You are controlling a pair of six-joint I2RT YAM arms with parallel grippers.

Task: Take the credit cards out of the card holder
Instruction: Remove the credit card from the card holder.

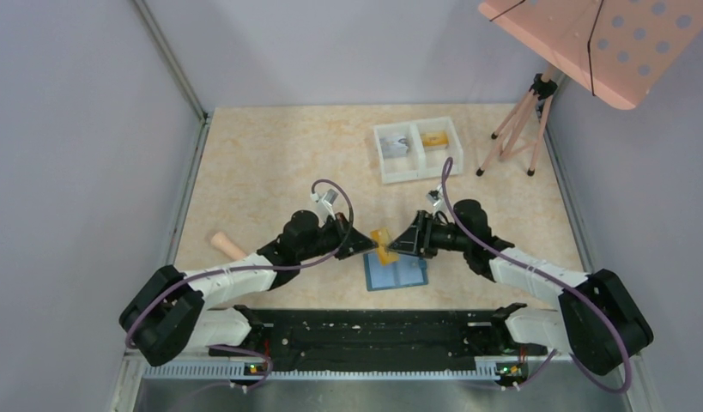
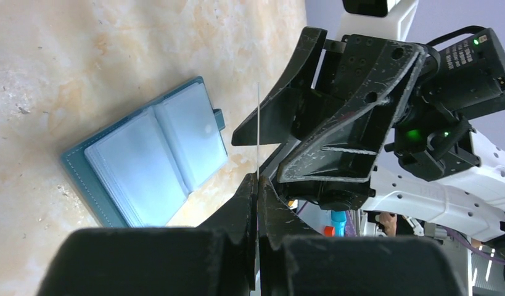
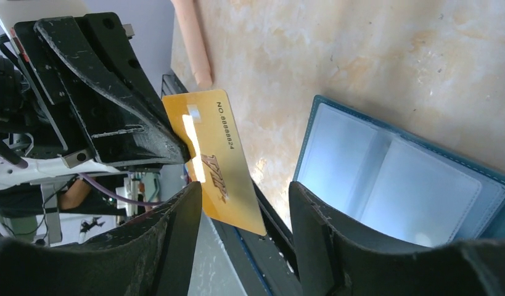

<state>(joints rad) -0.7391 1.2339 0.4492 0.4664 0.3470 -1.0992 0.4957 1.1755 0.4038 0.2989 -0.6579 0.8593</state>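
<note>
Two tools face each other above the middle of the worktop, toward its near edge. The left tool point(image 2: 257, 185) is clamped on an orange-gold credit card point(image 3: 216, 160), held clear of the worktop. The right tool point(image 3: 243, 194) stands open, just beside the card. The teal card holder point(image 1: 397, 275) lies open directly below.

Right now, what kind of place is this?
Probably a robot test cell: grey walls enclose a table, the left arm and right arm are bolted at its edge, and a tripod holds a perforated board.
</note>
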